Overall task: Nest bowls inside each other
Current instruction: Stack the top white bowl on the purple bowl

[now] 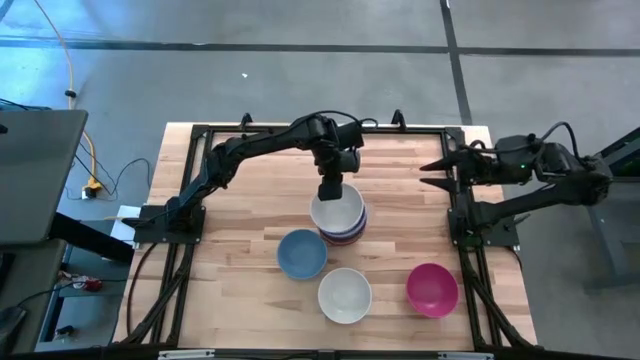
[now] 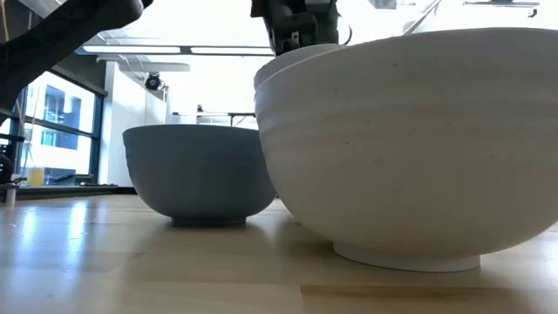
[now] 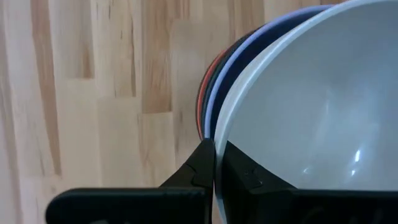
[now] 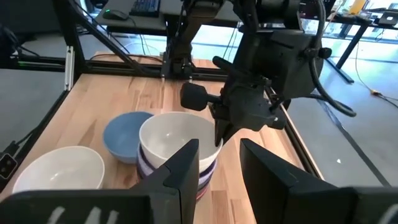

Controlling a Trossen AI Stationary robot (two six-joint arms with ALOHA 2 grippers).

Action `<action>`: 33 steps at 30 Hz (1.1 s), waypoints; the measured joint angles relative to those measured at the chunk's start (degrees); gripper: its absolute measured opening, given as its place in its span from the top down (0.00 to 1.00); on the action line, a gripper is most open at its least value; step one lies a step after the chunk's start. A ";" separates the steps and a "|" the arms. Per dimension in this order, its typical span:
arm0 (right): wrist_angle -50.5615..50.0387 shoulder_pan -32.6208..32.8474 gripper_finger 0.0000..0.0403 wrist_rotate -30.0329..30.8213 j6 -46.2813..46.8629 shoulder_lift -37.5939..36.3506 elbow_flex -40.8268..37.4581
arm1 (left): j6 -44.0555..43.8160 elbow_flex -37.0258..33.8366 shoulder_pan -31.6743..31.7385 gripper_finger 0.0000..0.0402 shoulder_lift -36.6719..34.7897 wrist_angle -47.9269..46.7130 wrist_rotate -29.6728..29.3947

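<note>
Spanning the middle of the floor, the wooden table [image 1: 240, 300] carries a black frame [image 1: 190, 180] to which both arms are bolted. The left arm [image 1: 250, 145] reaches from the left side across the far part of the table to its centre. The right arm [image 1: 540, 190] waits folded at the right edge, its gripper over the boards.

A stack [image 1: 340, 222] of nested bowls stands at the table's centre. A white bowl [image 1: 336, 209] sits on top; beneath it, rims of lavender, dark and pinkish-red bowls show in the left wrist view [image 3: 208, 106]. How many bowls the stack holds cannot be told.

A blue bowl [image 1: 301, 253] stands just beside the stack, to its near left. A second white bowl [image 1: 345, 295] stands nearer still, close to the table's near edge. A pink bowl [image 1: 432, 288] stands to the right of that one, apart from it.

The left gripper [image 1: 331, 187] points down at the far rim of the top white bowl. Its fingers [image 3: 202, 168] are pinched together on that rim, one outside the wall and one inside.

The right gripper [image 1: 432, 172] hangs over the table's right side, pointing left, its fingers [image 4: 183, 168] spread and holding nothing.
</note>
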 joint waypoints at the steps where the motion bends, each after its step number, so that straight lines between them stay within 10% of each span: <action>1: 0.01 0.00 0.73 0.00 -0.02 0.08 0.00 | -0.01 -0.01 0.01 1.00 -0.03 -0.32 -0.10; 24: -0.65 0.00 0.73 -0.50 0.90 1.50 0.00 | -0.97 0.00 -0.07 1.00 -0.09 -2.94 -0.53; 33: -0.84 0.00 0.73 -0.55 0.92 1.50 0.00 | -1.52 0.00 -0.34 0.84 -0.15 -1.66 0.29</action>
